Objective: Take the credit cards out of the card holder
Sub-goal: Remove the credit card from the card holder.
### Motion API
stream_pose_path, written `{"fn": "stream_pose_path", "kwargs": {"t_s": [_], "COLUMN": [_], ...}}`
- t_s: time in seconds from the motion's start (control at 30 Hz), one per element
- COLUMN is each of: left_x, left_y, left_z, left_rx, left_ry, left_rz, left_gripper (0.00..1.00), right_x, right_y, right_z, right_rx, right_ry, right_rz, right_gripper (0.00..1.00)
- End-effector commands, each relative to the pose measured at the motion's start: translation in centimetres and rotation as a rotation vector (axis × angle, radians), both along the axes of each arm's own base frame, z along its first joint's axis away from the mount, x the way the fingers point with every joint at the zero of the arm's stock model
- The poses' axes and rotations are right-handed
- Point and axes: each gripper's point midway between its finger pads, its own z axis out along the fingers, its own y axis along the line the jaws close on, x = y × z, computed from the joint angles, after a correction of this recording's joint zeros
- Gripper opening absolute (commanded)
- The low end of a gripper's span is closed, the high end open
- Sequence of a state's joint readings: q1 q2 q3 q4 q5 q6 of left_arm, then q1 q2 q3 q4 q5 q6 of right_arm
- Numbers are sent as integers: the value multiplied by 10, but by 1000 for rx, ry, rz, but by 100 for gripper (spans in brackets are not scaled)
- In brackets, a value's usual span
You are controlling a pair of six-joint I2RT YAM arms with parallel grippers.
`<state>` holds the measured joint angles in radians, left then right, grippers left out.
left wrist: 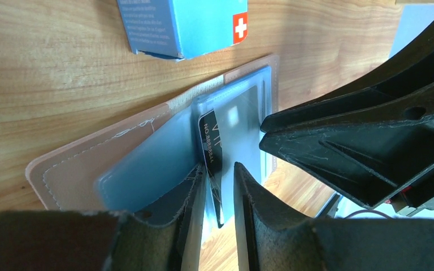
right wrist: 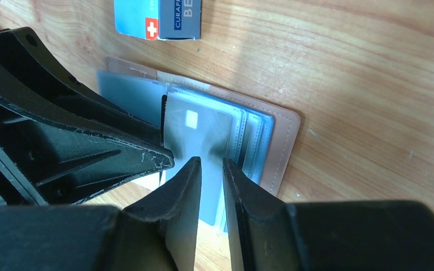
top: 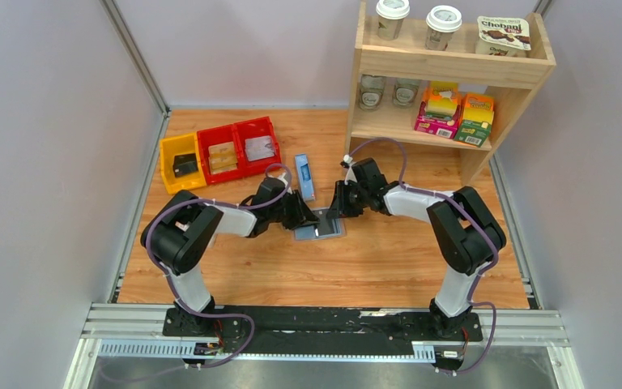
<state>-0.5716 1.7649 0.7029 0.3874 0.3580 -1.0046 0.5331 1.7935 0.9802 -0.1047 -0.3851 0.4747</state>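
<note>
The card holder (top: pixel 321 227) lies open on the table, tan outside (left wrist: pixel 79 164) with pale blue slotted lining (right wrist: pixel 285 135). A black credit card (left wrist: pixel 210 144) lies flat in the lining with one edge sticking out. It sits between the fingers of my left gripper (left wrist: pixel 220 166), near the left finger, with a gap to the other, so the gripper is open. The rest of the card, with its chip (right wrist: pixel 195 130), lies under a clear sleeve. My right gripper (right wrist: pixel 210 161) hovers over that half, its jaws narrowly apart on nothing. Both grippers (top: pixel 302 217) (top: pixel 338 207) meet tip to tip over the holder.
A long blue box (top: pixel 305 176) lies just behind the holder, close to both grippers (left wrist: pixel 181 22). Yellow and red bins (top: pixel 219 150) stand at the back left. A wooden shelf (top: pixel 445 81) with cups and boxes fills the back right.
</note>
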Motion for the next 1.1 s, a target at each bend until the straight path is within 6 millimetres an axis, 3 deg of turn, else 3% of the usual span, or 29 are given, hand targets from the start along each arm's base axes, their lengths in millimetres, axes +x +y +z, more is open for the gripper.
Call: {"fn": "stream_pose_path", "kwargs": {"t_s": [0.0, 0.47, 0.63, 1.07], "left_x": [0, 5, 3, -10], "left_y": [-7, 0, 7, 34], "left_z": [8, 34, 35, 13], "left_rx": [-57, -189, -161, -54], "left_ry": [-33, -122, -126, -25], "left_rz": [-14, 79, 95, 125], "left_gripper": [31, 13, 13, 9], "right_x": [-15, -17, -18, -16], "right_y": [6, -2, -5, -11], "right_z": [-14, -27, -33, -47], "right_rx": [10, -33, -51, -92], "right_ry": [57, 64, 64, 77], "right_rz": [23, 13, 10, 3], "right_gripper": [27, 27, 27, 25]}}
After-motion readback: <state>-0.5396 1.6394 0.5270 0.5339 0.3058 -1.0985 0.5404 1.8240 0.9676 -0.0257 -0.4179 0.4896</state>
